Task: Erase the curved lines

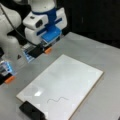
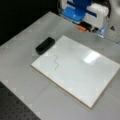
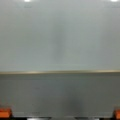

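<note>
Curve lines [image 1: 58, 100] lie as one thin wavy stroke near the board's [image 1: 75, 75] close end in a front view, just beside the eraser [image 1: 31, 110], whose black block sits at the board's corner and is cut off by that view's bottom edge. In a front view the stroke [image 2: 56, 62] runs near the board's [image 2: 82, 72] left end, and the eraser [image 2: 45, 45] lies on the tabletop [image 2: 30, 82] just off that corner, apart from the stroke. The stroke looks whole, with no wiped gap showing.

In the wrist view the stroke is not to be made out; only the pale board [image 3: 60, 37], its tan edge and a strip of grey tabletop [image 3: 60, 92] show, with two orange fingertips [image 3: 5, 113] cut off at the bottom corners.

The tabletop is plain grey, and the room behind it is dark in both front views.

At the far end of the board the jaws [image 1: 41, 51] hang above the tabletop, well apart from the stroke and holding nothing. In a front view the jaws [image 2: 87, 28] sit just past the board's far edge. Going by the orange tips at opposite corners of the wrist view, they stand wide. The arm's upper part is cut off by the top of both front views.
</note>
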Available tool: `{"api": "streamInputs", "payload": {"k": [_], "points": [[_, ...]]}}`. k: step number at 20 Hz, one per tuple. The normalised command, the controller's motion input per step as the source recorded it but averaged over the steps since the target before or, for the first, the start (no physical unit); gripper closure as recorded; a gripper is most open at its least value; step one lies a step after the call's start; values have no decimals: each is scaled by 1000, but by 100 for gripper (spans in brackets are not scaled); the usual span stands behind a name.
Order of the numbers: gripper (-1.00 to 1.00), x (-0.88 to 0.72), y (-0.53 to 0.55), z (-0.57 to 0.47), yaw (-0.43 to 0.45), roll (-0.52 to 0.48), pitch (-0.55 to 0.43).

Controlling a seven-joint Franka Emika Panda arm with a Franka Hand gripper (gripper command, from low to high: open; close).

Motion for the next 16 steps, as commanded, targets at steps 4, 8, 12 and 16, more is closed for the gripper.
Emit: {"api": "streamInputs", "payload": {"k": [4,8,12,16], "points": [[-100,20,-51,-24,153,43,62],[-100,36,-198,6,151,-33,68],[-100,52,-320,56,180,-22,76],[-100,89,-367,37,217,-30,75]]}}
